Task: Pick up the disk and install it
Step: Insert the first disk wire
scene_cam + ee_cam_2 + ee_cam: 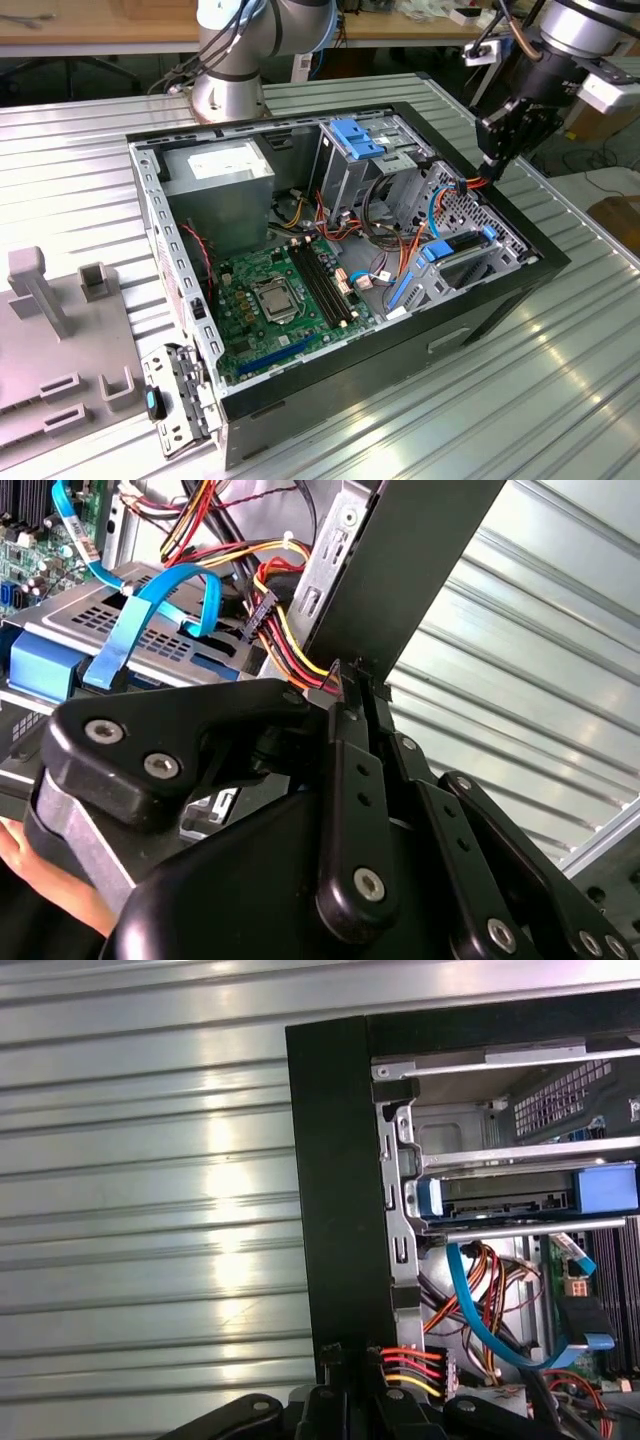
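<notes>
At the exterior view's left, grey fixtures [70, 300] stand on the ribbed table [560, 400]. Next comes the open case [330, 380], lying on its side with the board [280, 300] facing up. Toward its far side a light-blue latch plate [355, 135] tops the drive cage. Further right, the disk [457, 247] sits in its bay inside the case by the right wall, a blue carrier end showing at either side. In the first wrist view the disk [505, 1200] lies slotted between metal rails. At the far right my gripper [490, 168] hangs at the case's right rim, near the disk. In both wrist views my gripper [352, 675] [352, 1352] is clenched on a cable [300, 670] [412, 1368] of red, orange and yellow wires just inside that rim.
</notes>
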